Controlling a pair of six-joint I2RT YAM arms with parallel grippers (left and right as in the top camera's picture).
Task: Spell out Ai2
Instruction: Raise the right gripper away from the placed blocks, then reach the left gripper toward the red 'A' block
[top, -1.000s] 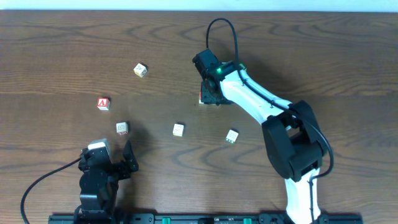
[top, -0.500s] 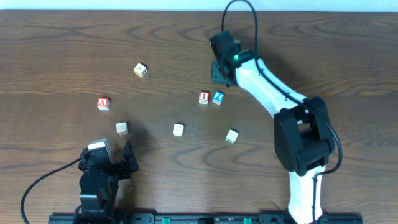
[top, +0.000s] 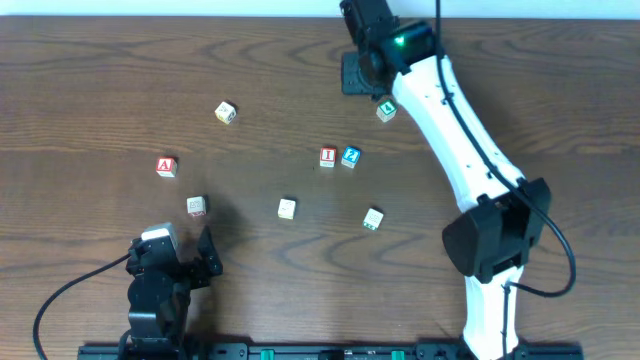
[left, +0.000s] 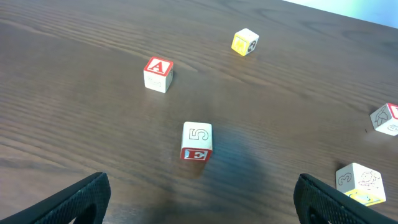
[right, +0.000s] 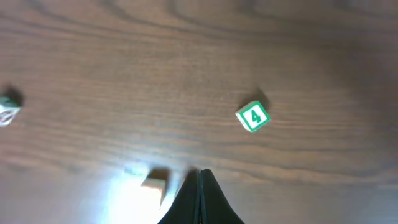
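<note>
1. Blocks: red I block just beside blue 2 block, mid-table; red A block well apart, left.
2. Right gripper: fingers pressed together, empty.
3. Left gripper: fingers spread, empty.

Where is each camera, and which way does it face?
Overhead: above the table, looking straight down; left arm, right arm show.
Left wrist: low, near left, facing out toward the red A block; open left gripper at the bottom.
Right wrist: raised near the far edge, looking down on the green 4 block; shut right gripper.
Overhead and left wrist share the red A block.
</note>
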